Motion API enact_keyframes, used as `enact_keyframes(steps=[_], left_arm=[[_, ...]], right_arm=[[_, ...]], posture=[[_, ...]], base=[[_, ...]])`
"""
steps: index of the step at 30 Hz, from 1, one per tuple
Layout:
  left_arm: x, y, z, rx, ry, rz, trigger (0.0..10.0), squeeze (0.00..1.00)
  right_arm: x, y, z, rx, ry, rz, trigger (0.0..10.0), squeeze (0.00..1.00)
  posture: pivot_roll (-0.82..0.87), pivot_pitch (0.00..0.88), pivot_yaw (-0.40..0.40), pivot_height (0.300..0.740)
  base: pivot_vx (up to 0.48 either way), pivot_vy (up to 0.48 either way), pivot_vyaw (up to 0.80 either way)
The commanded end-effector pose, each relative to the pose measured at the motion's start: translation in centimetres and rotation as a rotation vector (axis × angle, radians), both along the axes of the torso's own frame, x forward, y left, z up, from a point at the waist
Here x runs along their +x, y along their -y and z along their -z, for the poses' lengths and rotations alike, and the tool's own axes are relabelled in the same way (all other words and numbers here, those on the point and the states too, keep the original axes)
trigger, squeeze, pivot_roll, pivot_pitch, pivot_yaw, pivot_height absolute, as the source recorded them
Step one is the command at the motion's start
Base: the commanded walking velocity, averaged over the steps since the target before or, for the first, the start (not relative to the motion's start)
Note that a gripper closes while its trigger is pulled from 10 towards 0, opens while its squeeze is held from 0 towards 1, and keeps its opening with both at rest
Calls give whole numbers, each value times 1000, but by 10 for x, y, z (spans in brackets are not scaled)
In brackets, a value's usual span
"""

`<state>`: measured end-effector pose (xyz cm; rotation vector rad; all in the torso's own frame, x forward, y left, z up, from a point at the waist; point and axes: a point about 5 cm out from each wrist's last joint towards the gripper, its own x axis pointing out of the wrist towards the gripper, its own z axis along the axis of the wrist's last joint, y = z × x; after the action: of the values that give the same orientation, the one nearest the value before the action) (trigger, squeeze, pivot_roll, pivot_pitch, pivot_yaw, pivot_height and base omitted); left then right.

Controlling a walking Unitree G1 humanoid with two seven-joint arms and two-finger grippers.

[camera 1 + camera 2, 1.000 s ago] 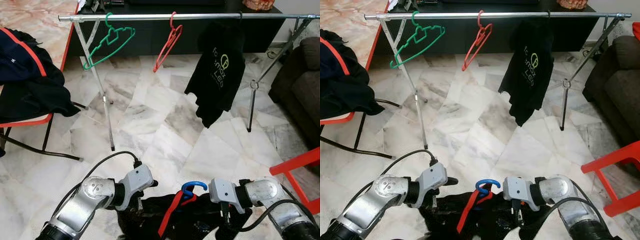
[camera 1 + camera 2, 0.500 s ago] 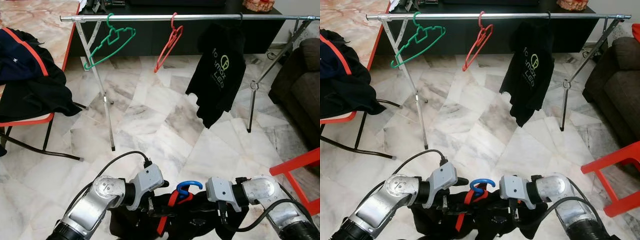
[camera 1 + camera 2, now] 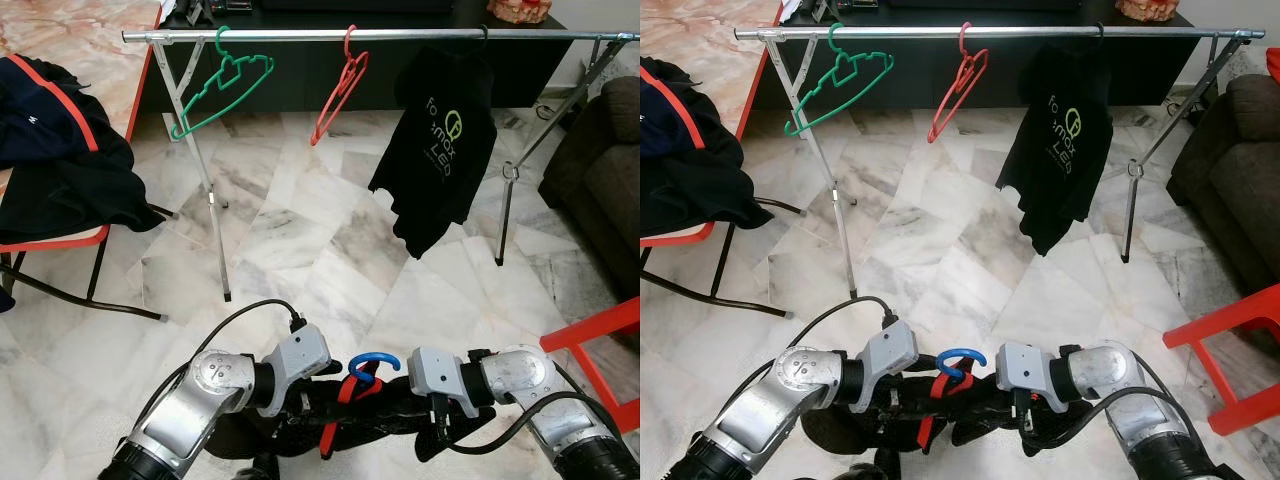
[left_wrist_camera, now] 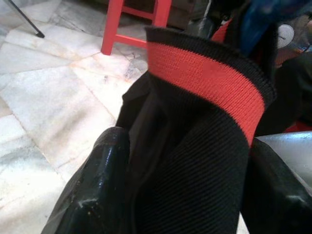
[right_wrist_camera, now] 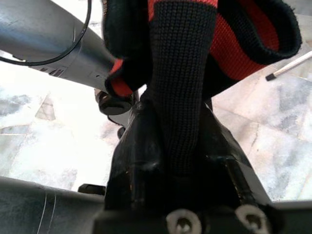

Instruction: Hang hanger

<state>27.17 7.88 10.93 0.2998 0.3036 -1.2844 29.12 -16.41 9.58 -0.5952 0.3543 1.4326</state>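
Note:
A black garment with red trim (image 3: pixel 385 405) hangs on a hanger with a blue hook (image 3: pixel 373 361), low in front of me between my two arms. My left gripper (image 4: pixel 190 192) is open around the black ribbed cloth below the red collar band (image 4: pixel 204 78). My right gripper (image 5: pixel 180 146) is shut on a fold of the same garment, its fingers pinching the knit. Far ahead, the metal rail (image 3: pixel 400 35) carries a green hanger (image 3: pixel 222 85), a red hanger (image 3: pixel 338 88) and a black t-shirt (image 3: pixel 440 150).
At the left, a red chair (image 3: pixel 50 245) holds a heap of dark clothes (image 3: pixel 55 150). A red stool (image 3: pixel 600 335) and a dark sofa (image 3: pixel 605 170) are on the right. Marble floor (image 3: pixel 300 250) lies between me and the rail's legs.
Both grippers have drawn closer together, the left moving right and the right moving left. The garment has bunched up between them, and the blue hook sits slightly higher.

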Motion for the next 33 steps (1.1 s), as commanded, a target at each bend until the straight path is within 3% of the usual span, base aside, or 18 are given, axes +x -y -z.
enact_keyframes(steps=[1, 33], left_arm=[[-6, 9, 5, 11, -16, 36, 0, 0], [-7, 14, 3, 8, -3, 77, 0, 0]], right_arm=[[8, -6, -14, 60, 56, 12, 0, 0], [20, -5, -23, 86, 85, 72, 0, 0]], posture=[[-5, 237, -72, 740], [-3, 246, -68, 740]], base=[[0, 0, 0], [0, 0, 0]])
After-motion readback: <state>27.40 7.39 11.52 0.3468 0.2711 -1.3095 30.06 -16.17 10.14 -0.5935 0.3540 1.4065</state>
